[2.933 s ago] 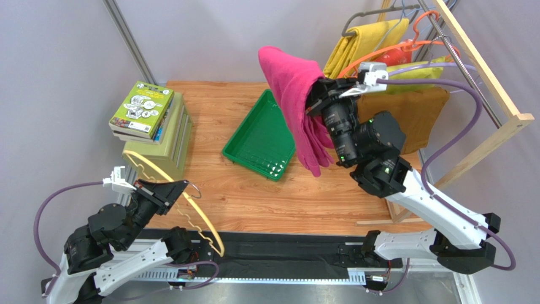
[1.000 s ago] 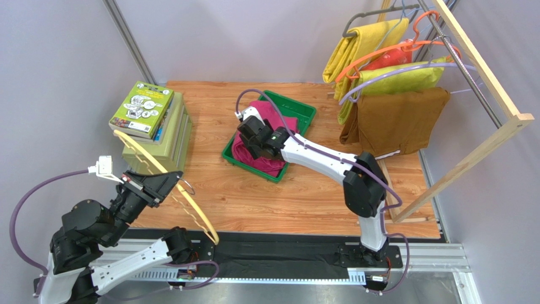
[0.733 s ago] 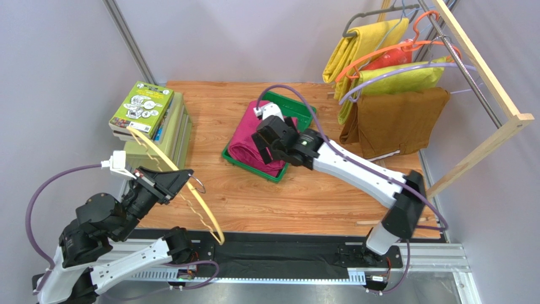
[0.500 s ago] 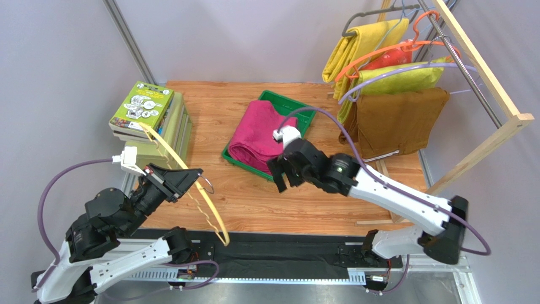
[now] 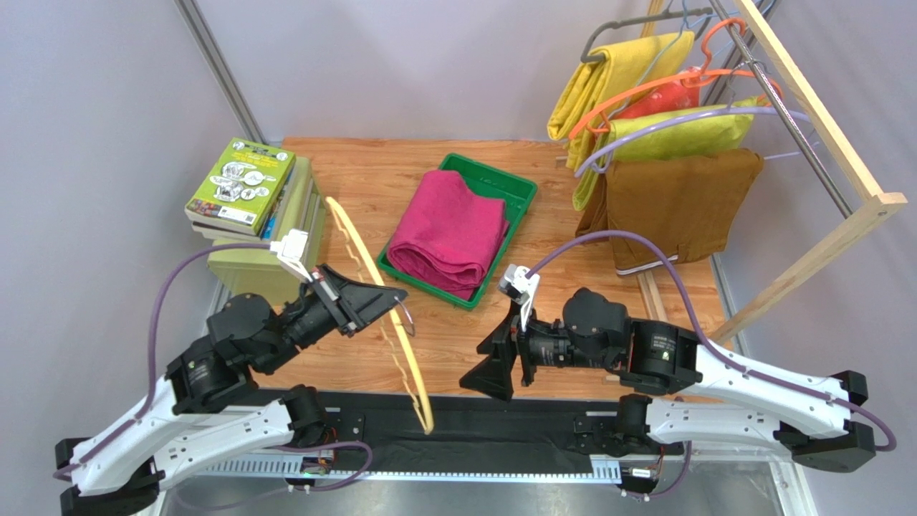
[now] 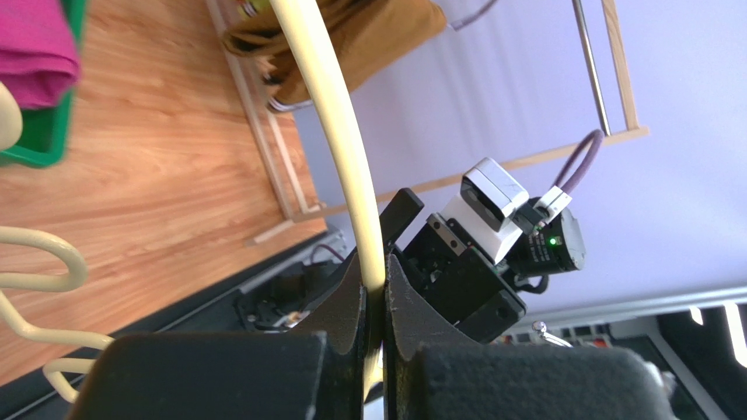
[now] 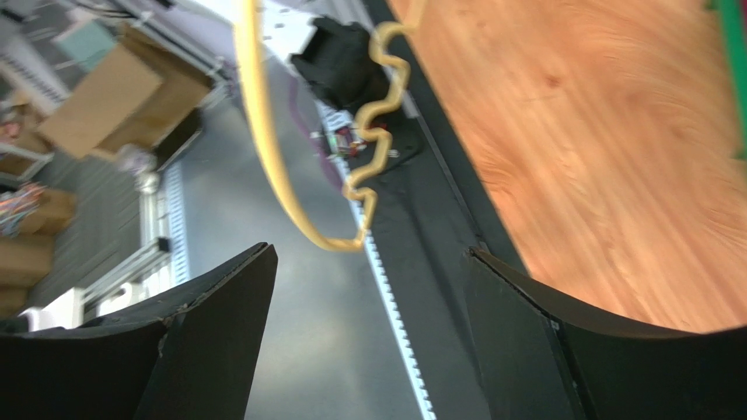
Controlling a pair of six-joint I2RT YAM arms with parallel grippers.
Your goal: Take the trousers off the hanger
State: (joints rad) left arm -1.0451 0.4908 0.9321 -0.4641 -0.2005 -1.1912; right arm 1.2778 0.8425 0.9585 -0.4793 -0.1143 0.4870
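Trousers (image 5: 447,234): one piece, bright magenta-pink, soft fabric, folded into a thick bundle with rounded fold edges. It lies flat in the one green tray (image 5: 520,198) at desk (image 5: 355,172) centre and covers most of the tray floor. Nothing touches it, and it is apart from the hanger.

Hanger (image 6: 340,131): one, pale cream-yellow plastic, a wide curved arc with a wavy notched lower bar. It is bare and held in the air, tilted, over the near-left part of the desk. Its low end reaches past the near desk edge.

Two arms, two claws.
- Left claw (image 5: 377,299): fingers pinched tight on the hanger's arc, about mid-length.
- Right claw (image 5: 490,371): spread wide, nothing in it. It is held high over the near desk edge, just right of the hanger's lower end. The right wrist view shows that end and the wavy bar ahead of the fingers, not touching them.

One stack of books (image 5: 242,185) sits at the desk's left edge.

One wooden rack (image 5: 829,140) stands at the right and carries:
- one yellow garment (image 5: 614,70)
- one olive-green garment (image 5: 694,134)
- one brown garment (image 5: 673,204)
- one orange hanger (image 5: 646,91)
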